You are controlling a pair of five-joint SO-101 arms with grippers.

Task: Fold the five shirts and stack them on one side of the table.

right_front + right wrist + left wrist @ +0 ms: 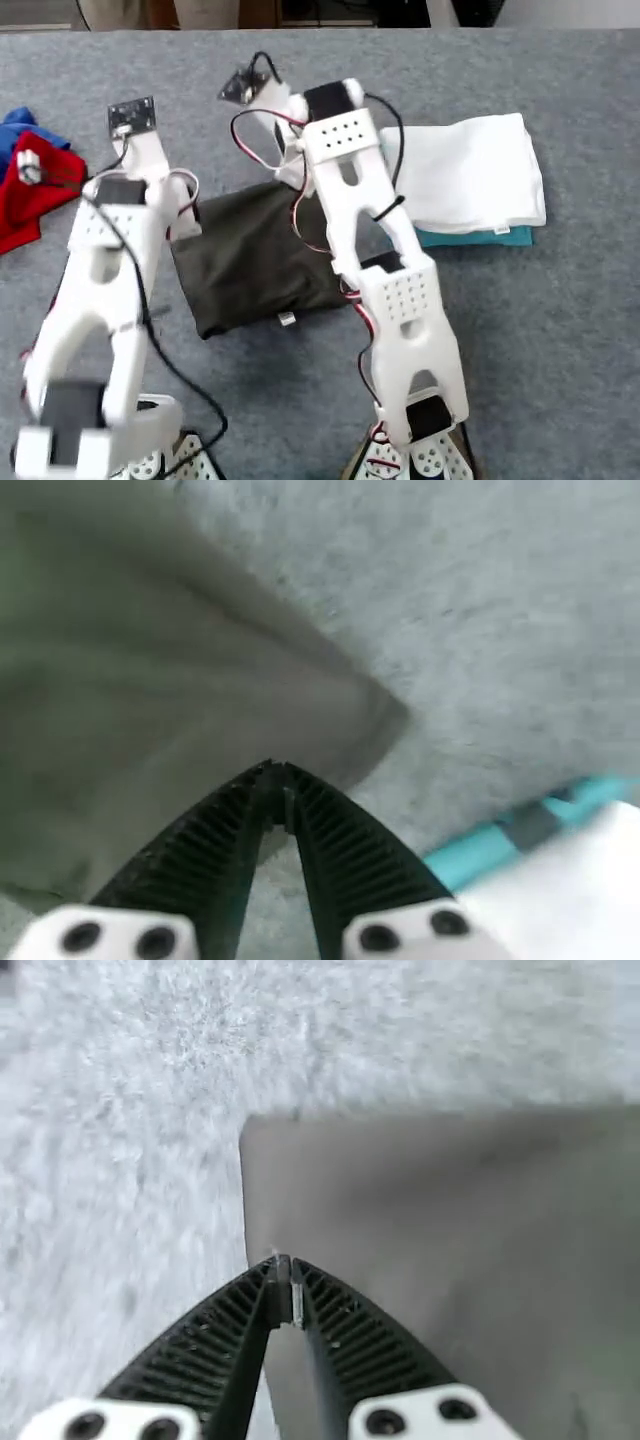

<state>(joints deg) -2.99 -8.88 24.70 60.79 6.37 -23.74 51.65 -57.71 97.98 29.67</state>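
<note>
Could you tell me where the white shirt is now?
In the high view, the white shirt lies on a teal shirt at the right side of the table, right of the dark shirt.

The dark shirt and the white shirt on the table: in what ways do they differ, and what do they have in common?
Colour: the dark shirt is olive-grey, the white shirt plain white. Place: the dark shirt lies in the middle of the table, the white shirt far to the right in the high view. Support: the dark shirt rests directly on the table, the white shirt on a teal shirt. Both are folded flat.
</note>
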